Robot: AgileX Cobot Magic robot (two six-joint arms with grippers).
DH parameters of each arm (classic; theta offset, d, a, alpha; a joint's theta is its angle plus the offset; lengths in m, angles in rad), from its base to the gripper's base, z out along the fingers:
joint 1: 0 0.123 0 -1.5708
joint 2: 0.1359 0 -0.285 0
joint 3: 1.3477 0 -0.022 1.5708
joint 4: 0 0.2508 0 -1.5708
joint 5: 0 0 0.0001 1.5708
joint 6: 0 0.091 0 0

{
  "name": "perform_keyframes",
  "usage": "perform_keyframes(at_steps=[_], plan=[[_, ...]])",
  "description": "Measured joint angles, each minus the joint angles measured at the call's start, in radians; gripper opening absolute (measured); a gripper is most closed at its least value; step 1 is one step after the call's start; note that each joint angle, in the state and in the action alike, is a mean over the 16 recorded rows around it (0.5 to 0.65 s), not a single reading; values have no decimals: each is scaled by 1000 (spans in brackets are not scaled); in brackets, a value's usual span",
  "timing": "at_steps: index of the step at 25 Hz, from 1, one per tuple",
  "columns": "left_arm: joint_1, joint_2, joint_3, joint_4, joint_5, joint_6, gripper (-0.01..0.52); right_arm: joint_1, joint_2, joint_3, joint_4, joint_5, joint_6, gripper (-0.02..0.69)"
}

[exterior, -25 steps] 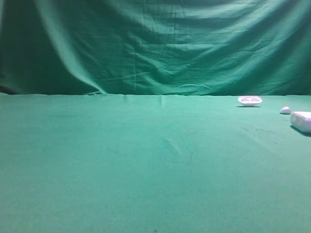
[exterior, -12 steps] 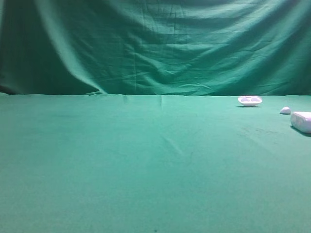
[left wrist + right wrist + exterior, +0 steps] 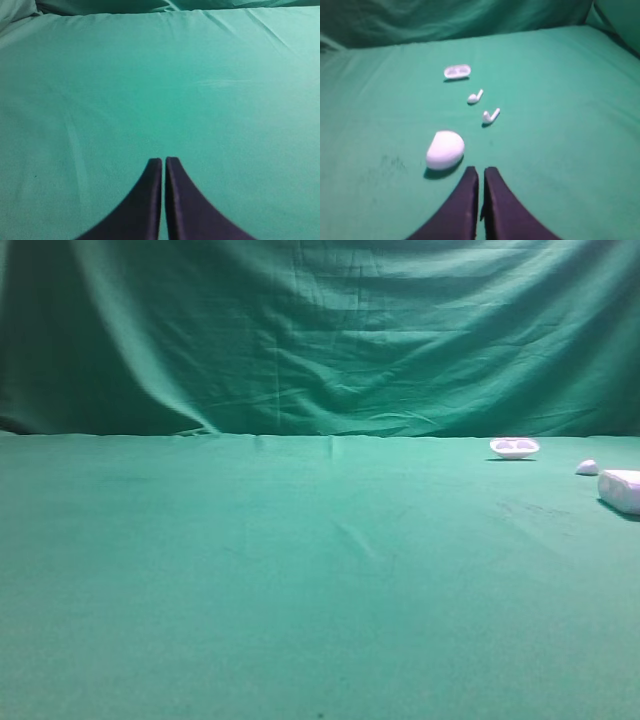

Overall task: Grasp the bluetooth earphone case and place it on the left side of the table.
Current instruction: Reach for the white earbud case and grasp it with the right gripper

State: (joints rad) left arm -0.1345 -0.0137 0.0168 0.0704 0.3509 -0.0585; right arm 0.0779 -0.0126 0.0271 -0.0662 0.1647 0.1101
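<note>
My right tool point(image 3: 479, 172) has its two dark fingers pressed together with only a hairline between them, gripping nothing, and it hangs above the green tabletop point(image 3: 300, 590). Just ahead of its tips and slightly to their left in the right wrist view lies the bluetooth earphone case point(image 3: 445, 149), flat on the cloth and apart from the fingers. Beyond it, in a loose line running away from me, sit two loose earbuds point(image 3: 490, 116), then a shallow white dish point(image 3: 457, 71) nearer the far edge where the green backdrop point(image 3: 320, 330) rises. In the high view the case shows at the right border, cut off by the frame, so I cannot tell how close it lies to the tabletop's right edge. My left tool point(image 3: 163, 162) is also closed, fingers side by side, over bare cloth. The whole left and middle stretch of the tabletop is plain cloth, with a few soft creases.
</note>
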Motion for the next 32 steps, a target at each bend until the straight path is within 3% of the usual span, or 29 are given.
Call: perform_keyframes(at_steps=[6, 10, 25, 32], plan=[[0, 0, 0, 0, 0, 0, 0, 0, 39, -31, 20, -191, 15, 0], [0, 0, 0, 0, 0, 0, 0, 0, 133, -110, 32, -204, 16, 0], [0, 0, 0, 0, 0, 0, 0, 17, 842, -601, 57, 419, -22, 0], [0, 0, 0, 0, 0, 0, 0, 72, 1150, -765, 51, 561, -75, 27]])
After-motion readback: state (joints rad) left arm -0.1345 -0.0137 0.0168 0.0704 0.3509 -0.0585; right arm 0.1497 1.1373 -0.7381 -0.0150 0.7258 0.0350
